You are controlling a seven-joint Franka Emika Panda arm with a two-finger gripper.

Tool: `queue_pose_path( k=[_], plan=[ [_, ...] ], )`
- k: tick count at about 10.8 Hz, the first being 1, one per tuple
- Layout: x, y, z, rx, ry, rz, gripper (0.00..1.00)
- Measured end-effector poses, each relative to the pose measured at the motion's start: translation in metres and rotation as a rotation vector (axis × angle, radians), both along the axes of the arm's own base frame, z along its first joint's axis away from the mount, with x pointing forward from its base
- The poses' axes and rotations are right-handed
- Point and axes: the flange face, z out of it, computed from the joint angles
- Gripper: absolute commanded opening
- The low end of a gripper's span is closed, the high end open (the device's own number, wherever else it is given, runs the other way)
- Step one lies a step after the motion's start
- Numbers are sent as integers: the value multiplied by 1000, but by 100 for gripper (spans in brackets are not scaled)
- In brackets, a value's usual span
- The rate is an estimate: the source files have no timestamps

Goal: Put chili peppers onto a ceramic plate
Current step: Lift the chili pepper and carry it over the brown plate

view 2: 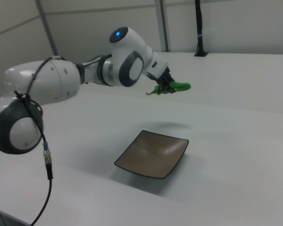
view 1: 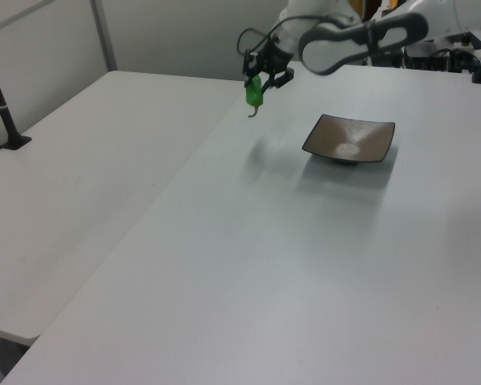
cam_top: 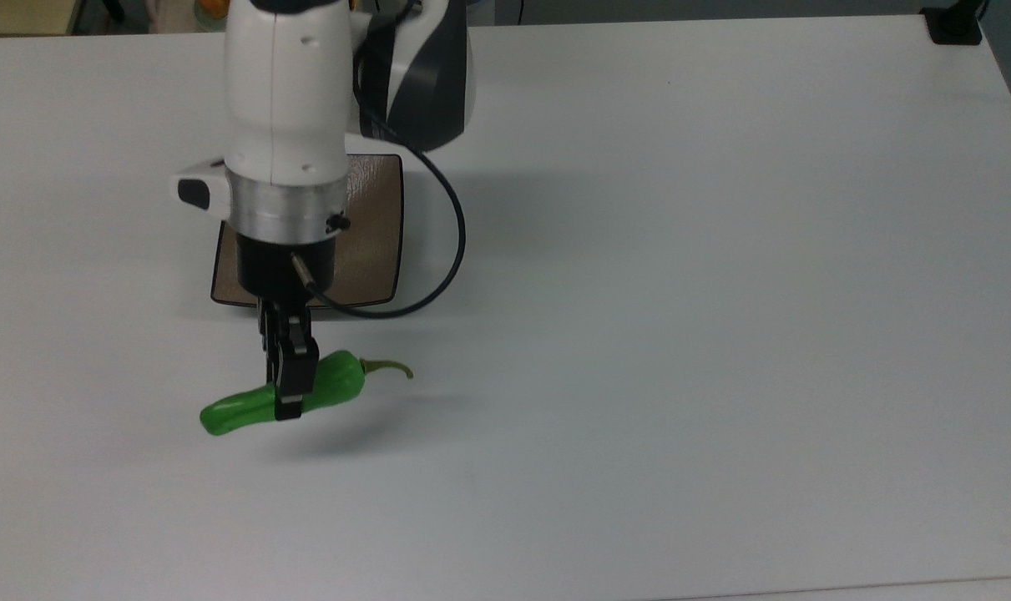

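The hand (cam_top: 289, 392) is gripping the green chili pepper (cam_top: 338, 386) mid-body, holding it above the bench (cam_top: 722, 334), beside the brown ceramic plate (cam_top: 376, 242).

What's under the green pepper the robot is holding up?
Under the pepper is bare white table with the pepper's shadow. The brown plate sits off to the side, empty. The gripper hides the pepper's middle.

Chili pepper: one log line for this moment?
claw: shut on chili pepper | pepper: lifted off table | ceramic plate: empty | phase: carry
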Motion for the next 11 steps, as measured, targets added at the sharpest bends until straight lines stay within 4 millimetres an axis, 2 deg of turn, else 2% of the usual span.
queue_pose_path(
  k=[3, 7, 9, 11],
  plan=[
    [-25, 16, 34, -43, 74, 150, 10],
    [-60, 31, 59, -128, 191, 410, 10],
    [-78, 32, 68, -150, 271, 597, 10],
    [-97, 23, 76, -163, 345, 818, 10]
  ],
)
